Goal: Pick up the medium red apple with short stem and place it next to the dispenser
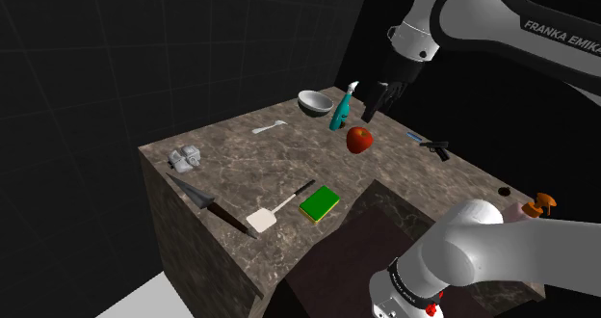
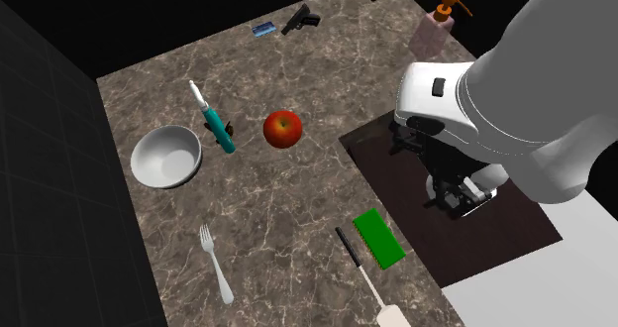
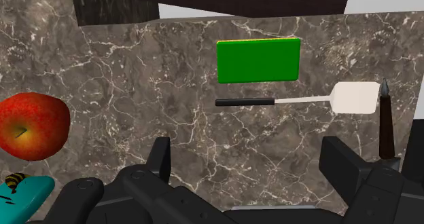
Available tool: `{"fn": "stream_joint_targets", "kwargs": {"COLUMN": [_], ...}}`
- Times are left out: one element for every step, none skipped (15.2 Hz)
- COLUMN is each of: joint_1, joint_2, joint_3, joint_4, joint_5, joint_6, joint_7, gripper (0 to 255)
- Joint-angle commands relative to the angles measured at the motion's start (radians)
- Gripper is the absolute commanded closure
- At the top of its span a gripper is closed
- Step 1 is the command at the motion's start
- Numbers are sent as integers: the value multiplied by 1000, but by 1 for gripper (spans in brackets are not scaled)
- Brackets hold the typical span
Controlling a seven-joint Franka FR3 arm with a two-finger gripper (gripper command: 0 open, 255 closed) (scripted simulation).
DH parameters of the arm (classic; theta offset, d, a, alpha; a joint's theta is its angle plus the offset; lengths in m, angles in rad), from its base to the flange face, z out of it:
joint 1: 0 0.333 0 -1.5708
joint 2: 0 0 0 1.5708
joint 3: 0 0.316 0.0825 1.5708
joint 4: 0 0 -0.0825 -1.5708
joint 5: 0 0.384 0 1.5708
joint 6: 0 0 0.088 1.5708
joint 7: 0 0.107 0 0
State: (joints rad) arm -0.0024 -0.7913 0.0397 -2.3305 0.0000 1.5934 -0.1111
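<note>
My fingers stand apart with nothing between them but bare worktop. There is one apple, red with a yellowish patch. It sits outside the gap, off to one side of my fingers, near the middle of the worktop and just beside one teal spray bottle. The one dispenser (pink body, orange pump) stands well apart from the apple at the worktop's edge, with bare marble between them.

Around these I count:
- one white bowl beyond the bottle
- one fork
- one green sponge
- one spatula just beside the sponge
- one knife
- one black pistol next to a small blue thing
- one crumpled grey lump
</note>
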Motion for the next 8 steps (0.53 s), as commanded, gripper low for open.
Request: {"fn": "stream_joint_targets", "kwargs": {"joint_1": [0, -6, -12, -18, -23, -29, -34, -40], "joint_2": [0, 9, 19, 30, 43, 57, 73, 90], "joint_3": [0, -19, -39, -59, -78, -98, -118, -138], "joint_4": [0, -12, -22, -31, -39, -45, -50, -54], "joint_5": [0, -11, -22, -33, -43, -53, -63, -72], "joint_6": [0, 22, 43, 65, 88, 110, 133, 156], "joint_7": [0, -22, -44, -65, -86, -108, -129, -150], "gripper": [0, 0, 0, 0, 0, 0, 0, 0]}}
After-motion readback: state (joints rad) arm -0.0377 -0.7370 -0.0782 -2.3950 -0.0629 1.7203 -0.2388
